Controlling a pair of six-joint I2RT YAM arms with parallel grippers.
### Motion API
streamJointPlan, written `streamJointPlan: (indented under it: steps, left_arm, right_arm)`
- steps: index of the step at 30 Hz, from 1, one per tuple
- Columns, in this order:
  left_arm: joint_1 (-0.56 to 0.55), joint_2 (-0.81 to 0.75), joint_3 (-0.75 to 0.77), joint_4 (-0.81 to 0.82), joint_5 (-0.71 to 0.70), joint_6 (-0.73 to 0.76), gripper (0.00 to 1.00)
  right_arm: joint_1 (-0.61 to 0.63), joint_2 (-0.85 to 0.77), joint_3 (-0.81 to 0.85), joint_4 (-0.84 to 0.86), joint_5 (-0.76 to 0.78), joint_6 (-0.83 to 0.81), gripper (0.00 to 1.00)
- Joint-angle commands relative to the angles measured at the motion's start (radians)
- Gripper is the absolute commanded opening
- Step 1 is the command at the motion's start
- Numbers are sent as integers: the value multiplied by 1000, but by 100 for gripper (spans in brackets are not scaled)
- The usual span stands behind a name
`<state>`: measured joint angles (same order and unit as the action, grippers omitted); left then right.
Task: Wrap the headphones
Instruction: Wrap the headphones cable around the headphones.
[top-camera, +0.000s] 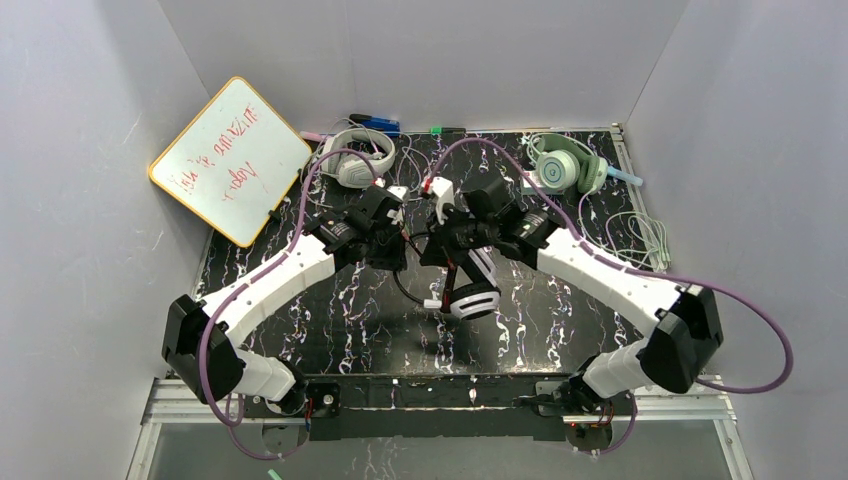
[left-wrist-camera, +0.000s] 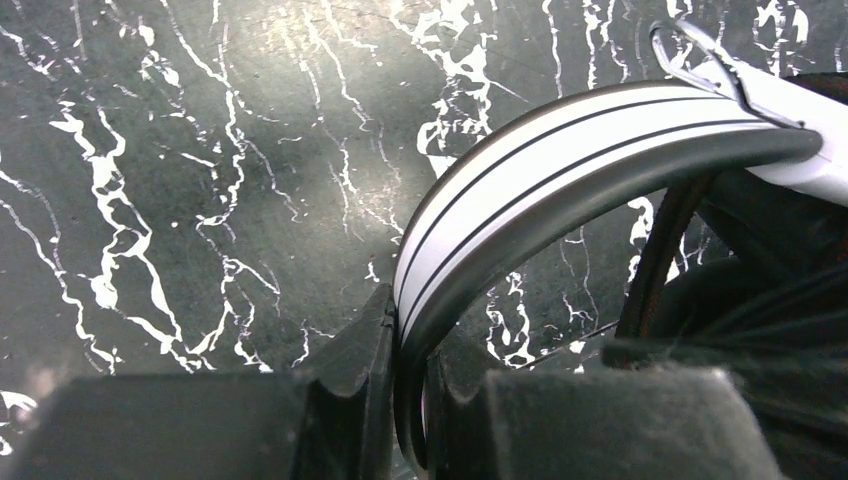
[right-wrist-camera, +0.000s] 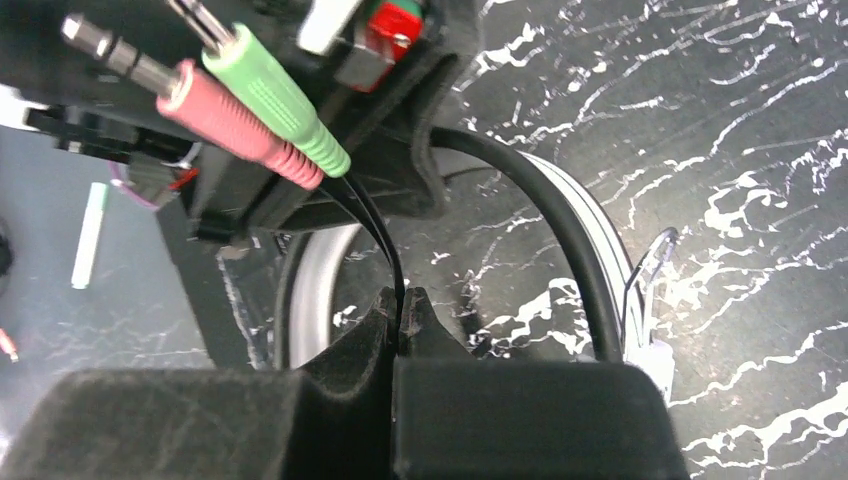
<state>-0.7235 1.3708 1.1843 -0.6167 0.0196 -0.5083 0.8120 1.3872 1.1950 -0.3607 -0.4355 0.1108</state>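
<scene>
Top external view has both arms meeting over the middle of the table (top-camera: 340, 330). The black-and-white headset (top-camera: 470, 297) hangs between them, a little nearer the arm bases than the two hands. Left wrist view shows the left gripper (left-wrist-camera: 410, 335) pressed onto the white striped band (left-wrist-camera: 560, 150), one finger on each side, so it seems to hold the headset up off the table. Right wrist view shows the right gripper (right-wrist-camera: 403, 305) pinching the thin black cable (right-wrist-camera: 375, 225) just under the pink and green plugs (right-wrist-camera: 260, 115). So the right arm has the cable end, the left arm has the band, and the two hands are very close together. The band bends away from the left gripper like a bow, and I think the cable has to go round and round that bow. From above, the dark curve just left of the ear cups is the headset's own band, held by the left gripper. The near half of the table gives room to swing. The grey headset (top-camera: 355, 160) lies at the far left and the green headset (top-camera: 565, 168) at the far right, both well apart from the hands. A whiteboard (top-camera: 232, 160) leans at the left, and walls (top-camera: 90, 250) close in three sides.
</scene>
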Motion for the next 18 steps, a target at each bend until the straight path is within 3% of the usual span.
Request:
streamJointPlan:
  steps: [1, 12, 18]
  left_arm:
    - [7, -89, 30, 111, 45, -45, 0]
    - [6, -97, 39, 120, 47, -42, 0]
    - [8, -109, 53, 117, 25, -55, 0]
  right_arm:
    - [52, 83, 40, -165, 126, -74, 5]
    - [153, 279, 173, -347, 387, -108, 10]
    - [176, 295, 143, -364, 549, -180, 10]
